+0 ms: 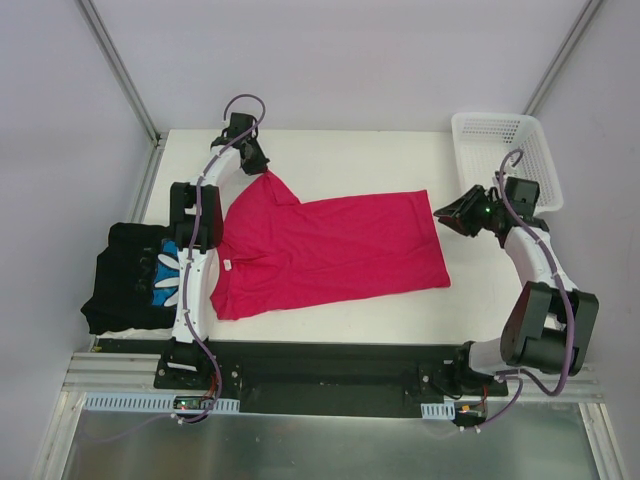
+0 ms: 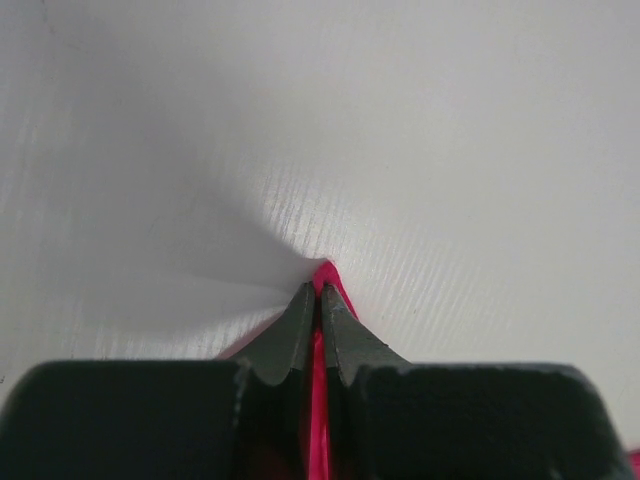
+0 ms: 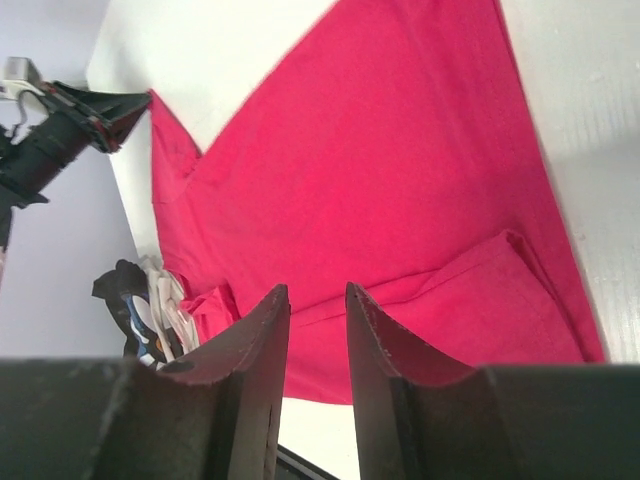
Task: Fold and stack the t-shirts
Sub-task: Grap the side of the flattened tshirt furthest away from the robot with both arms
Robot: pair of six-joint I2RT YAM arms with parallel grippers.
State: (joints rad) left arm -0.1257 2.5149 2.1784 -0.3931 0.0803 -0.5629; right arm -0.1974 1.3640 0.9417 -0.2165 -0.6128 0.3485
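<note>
Gripped a sleeve tip of the crimson t-shirt (image 1: 330, 250) in closed left jaws; lay spread flat on the counter (image 1: 400, 160). Hung right jaws parted, empty, near its hem. Spotted white neck tag (image 1: 228, 265), unreadable.

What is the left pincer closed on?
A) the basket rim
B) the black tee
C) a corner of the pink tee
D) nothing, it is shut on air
C: in the left wrist view the left pincer is shut with a strip of the pink tee pinched in it, and the top view puts it at that tee's far left corner.
</note>
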